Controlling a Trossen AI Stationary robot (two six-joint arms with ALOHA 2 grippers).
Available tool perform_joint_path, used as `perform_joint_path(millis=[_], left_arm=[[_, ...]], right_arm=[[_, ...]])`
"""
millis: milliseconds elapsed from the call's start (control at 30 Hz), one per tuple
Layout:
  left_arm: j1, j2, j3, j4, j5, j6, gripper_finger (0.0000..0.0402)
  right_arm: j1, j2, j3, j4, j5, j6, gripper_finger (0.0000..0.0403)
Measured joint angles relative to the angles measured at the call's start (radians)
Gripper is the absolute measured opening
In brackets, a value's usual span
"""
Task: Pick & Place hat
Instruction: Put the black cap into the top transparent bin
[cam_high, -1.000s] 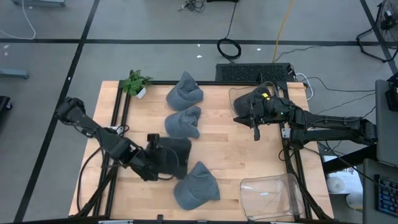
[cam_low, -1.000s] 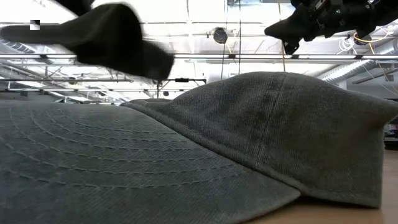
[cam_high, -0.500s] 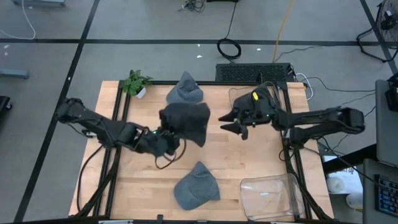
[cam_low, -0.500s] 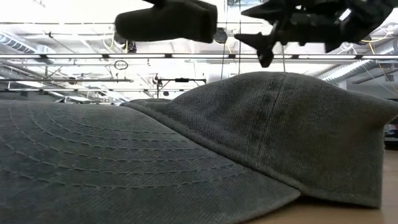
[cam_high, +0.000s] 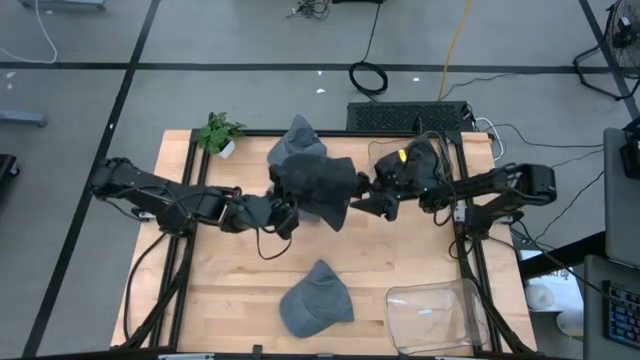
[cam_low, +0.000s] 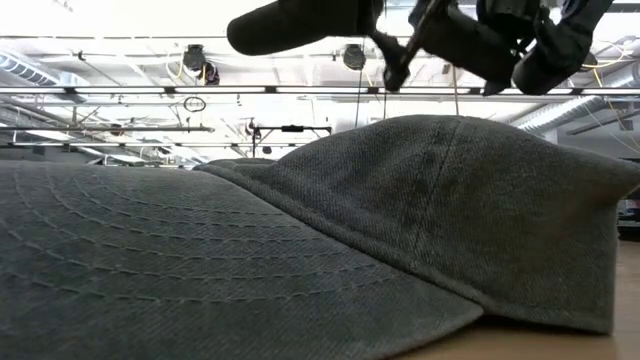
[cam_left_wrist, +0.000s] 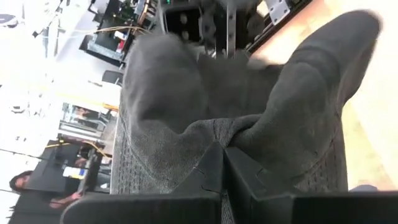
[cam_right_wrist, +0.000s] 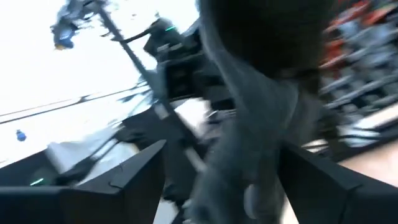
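A dark grey hat (cam_high: 318, 186) hangs crumpled above the table's centre, another grey hat (cam_high: 316, 298) lying flat at six o'clock.

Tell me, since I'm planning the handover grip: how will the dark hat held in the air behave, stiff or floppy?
Probably floppy: the held hat droops and folds around the shut left gripper. It looks light, since a pinch on one edge carries it. The open right gripper may meet shifting cloth.

Matt grey cloth hat (cam_high: 320, 188), wooden table (cam_high: 400, 260)
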Motion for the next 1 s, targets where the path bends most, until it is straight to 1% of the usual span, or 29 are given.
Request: perform_joint_path(millis=[167,233,300,367,400,467,533,600,667,800,867,933,1000], left_arm=[[0.027,0.002,0.000,-0.009,0.025,-0.015,0.0002],[0.035,0.002,0.000,-0.015,0.030,-0.032,0.0004],[0.039,0.002,0.000,-0.016,0.030,-0.037,0.0003],[0.039,0.002,0.000,-0.017,0.035,-0.033,0.0003],[0.039,0.002,0.000,-0.017,0.043,-0.033,0.0003],[0.039,0.002,0.000,-0.017,0.044,-0.033,0.0004],[0.039,0.002,0.000,-0.017,0.044,-0.033,0.0003],[0.042,0.002,0.000,-0.016,0.044,-0.033,0.0003],[0.046,0.002,0.000,-0.015,0.045,-0.030,0.0004],[0.056,0.002,0.000,-0.014,0.046,-0.030,0.0003],[0.060,0.002,0.000,-0.014,0.047,-0.030,0.0004],[0.063,0.002,0.000,-0.015,0.048,-0.032,0.0003],[0.063,0.002,0.000,-0.015,0.048,-0.043,0.0003]], right_arm=[[0.053,0.004,0.068,-0.008,-0.109,-0.015,0.0275],[0.071,-0.009,0.083,-0.016,-0.121,-0.047,0.0275],[0.084,-0.025,0.097,-0.059,-0.108,-0.113,0.0274],[0.088,-0.048,0.100,-0.174,-0.062,-0.204,0.0274],[0.089,-0.055,0.100,-0.236,-0.022,-0.249,0.0274],[0.095,-0.062,0.101,-0.343,0.100,-0.320,0.0274],[0.097,-0.063,0.101,-0.390,0.202,-0.356,0.0274],[0.097,-0.064,0.101,-0.404,0.263,-0.361,0.0274],[0.097,-0.064,0.101,-0.411,0.297,-0.342,0.0274],[0.098,-0.064,0.101,-0.411,0.306,-0.320,0.0274],[0.098,-0.064,0.101,-0.410,0.329,-0.331,0.0271],[0.097,-0.064,0.101,-0.408,0.352,-0.335,0.0258],[0.097,-0.064,0.101,-0.402,0.349,-0.334,0.0228]])
